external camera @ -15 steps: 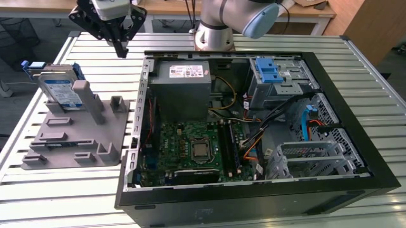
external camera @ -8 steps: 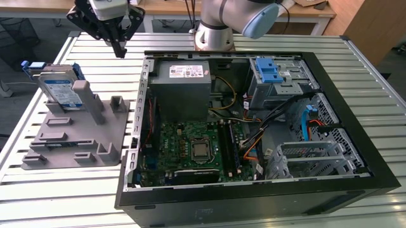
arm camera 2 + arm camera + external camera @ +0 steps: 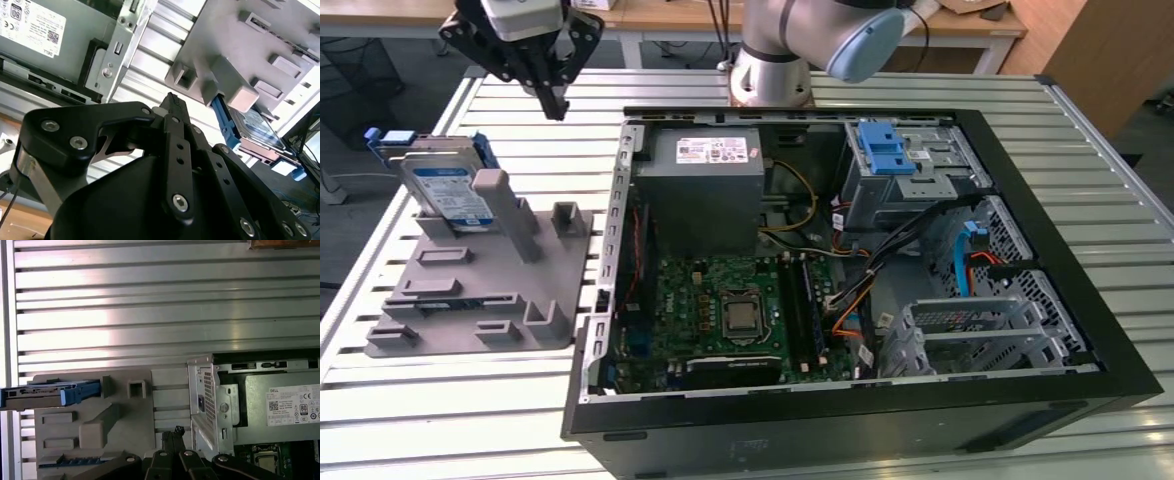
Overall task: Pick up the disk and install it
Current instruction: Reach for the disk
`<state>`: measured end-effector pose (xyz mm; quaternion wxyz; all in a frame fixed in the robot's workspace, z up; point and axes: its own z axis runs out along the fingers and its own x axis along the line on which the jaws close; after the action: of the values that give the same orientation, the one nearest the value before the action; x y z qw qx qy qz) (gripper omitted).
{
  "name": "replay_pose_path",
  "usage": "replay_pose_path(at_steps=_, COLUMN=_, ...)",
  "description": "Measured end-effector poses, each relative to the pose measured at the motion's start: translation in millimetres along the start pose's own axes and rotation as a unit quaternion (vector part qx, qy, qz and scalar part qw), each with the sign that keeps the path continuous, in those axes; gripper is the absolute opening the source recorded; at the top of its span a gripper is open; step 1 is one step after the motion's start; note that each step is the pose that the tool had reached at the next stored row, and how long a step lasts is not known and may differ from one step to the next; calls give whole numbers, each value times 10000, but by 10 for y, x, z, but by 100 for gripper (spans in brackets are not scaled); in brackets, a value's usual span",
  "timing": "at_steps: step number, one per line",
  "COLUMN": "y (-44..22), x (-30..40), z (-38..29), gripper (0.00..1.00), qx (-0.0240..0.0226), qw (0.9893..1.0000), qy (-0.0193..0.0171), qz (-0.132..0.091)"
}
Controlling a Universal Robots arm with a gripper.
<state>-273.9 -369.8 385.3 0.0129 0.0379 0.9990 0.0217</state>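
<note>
We saw black two-finger gripper (image 3: 556, 98) hovering over slatted aluminium table (image 3: 680, 90), fingers together, empty. Silver disk in blue plastic rails (image 3: 444, 188) stood upright in grey slotted holder (image 3: 467, 310), presumably exposing edges for grasp.

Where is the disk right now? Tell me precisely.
In the exterior view the disk stands on edge in the grey fixture, on the exterior view's left, beside the open computer case; the hand hangs above, apart from it.
</note>
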Motion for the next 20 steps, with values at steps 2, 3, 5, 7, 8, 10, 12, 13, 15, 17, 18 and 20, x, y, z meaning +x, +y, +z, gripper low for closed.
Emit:
replay_pose_path(at_steps=2, y=14, x=68, z=10, gripper=11, qx=0, qw=10000, qy=3, qz=0)
replay_pose_path(at_steps=3, y=22, x=95, z=18, gripper=11, qx=0, qw=10000, qy=8, qz=0)
replay_pose_path(at_steps=5, y=45, x=139, z=35, gripper=11, qx=2, qw=10000, qy=36, qz=1)
replay_pose_path(at_steps=7, y=65, x=175, z=48, gripper=11, qx=4, qw=10000, qy=57, qz=3)
replay_pose_path(at_steps=8, y=68, x=183, z=49, gripper=11, qx=5, qw=10000, qy=59, qz=3)
replay_pose_path(at_steps=10, y=68, x=185, z=49, gripper=11, qx=5, qw=10000, qy=59, qz=2)
replay_pose_path(at_steps=12, y=68, x=186, z=50, gripper=11, qx=4, qw=10000, qy=59, qz=2)
replay_pose_path(at_steps=13, y=68, x=187, z=50, gripper=11, qx=4, qw=10000, qy=58, qz=3)
replay_pose_path(at_steps=15, y=67, x=201, z=50, gripper=11, qx=4, qw=10000, qy=60, qz=4)
replay_pose_path(at_steps=17, y=65, x=276, z=56, gripper=11, qx=4, qw=10000, qy=60, qz=3)
replay_pose_path(at_steps=18, y=65, x=323, z=60, gripper=11, qx=5, qw=10000, qy=64, qz=3)
replay_pose_path(at_steps=20, y=72, x=398, z=78, gripper=11, qx=7, qw=10000, qy=76, qz=4)
